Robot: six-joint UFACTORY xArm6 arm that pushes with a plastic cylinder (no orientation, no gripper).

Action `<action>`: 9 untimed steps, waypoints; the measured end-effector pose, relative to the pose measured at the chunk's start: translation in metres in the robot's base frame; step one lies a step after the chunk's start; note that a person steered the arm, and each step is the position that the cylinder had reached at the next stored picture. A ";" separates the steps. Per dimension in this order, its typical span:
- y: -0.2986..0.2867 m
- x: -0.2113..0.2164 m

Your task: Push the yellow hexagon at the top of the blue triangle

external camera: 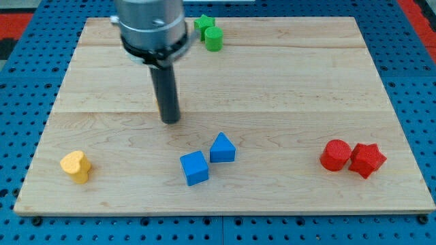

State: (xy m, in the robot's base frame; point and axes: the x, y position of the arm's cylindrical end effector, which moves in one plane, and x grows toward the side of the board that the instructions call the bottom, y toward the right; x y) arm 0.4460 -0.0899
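Small orange-yellow sliver point(157, 103) just behind the rod, shape unclear; blue triangle point(222, 148) near bottom centre, touching blue cube's corner

The arm's grey housing point(150, 24) runs off the view's top edge. Behind the dark rod point(166, 95) a sliver of yellow-orange block point(157, 103) peeks out, its shape hidden. The green star-like block point(203, 24) is partly covered by the green cylinder point(214, 39).
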 end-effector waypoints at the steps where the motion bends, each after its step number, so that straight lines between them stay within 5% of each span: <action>1: 0.002 -0.018; 3: -0.074 -0.045; 4: -0.034 -0.077; 6: 0.091 -0.071; 7: 0.092 -0.140; 9: 0.158 -0.179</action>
State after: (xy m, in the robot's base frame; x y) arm 0.2670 0.0677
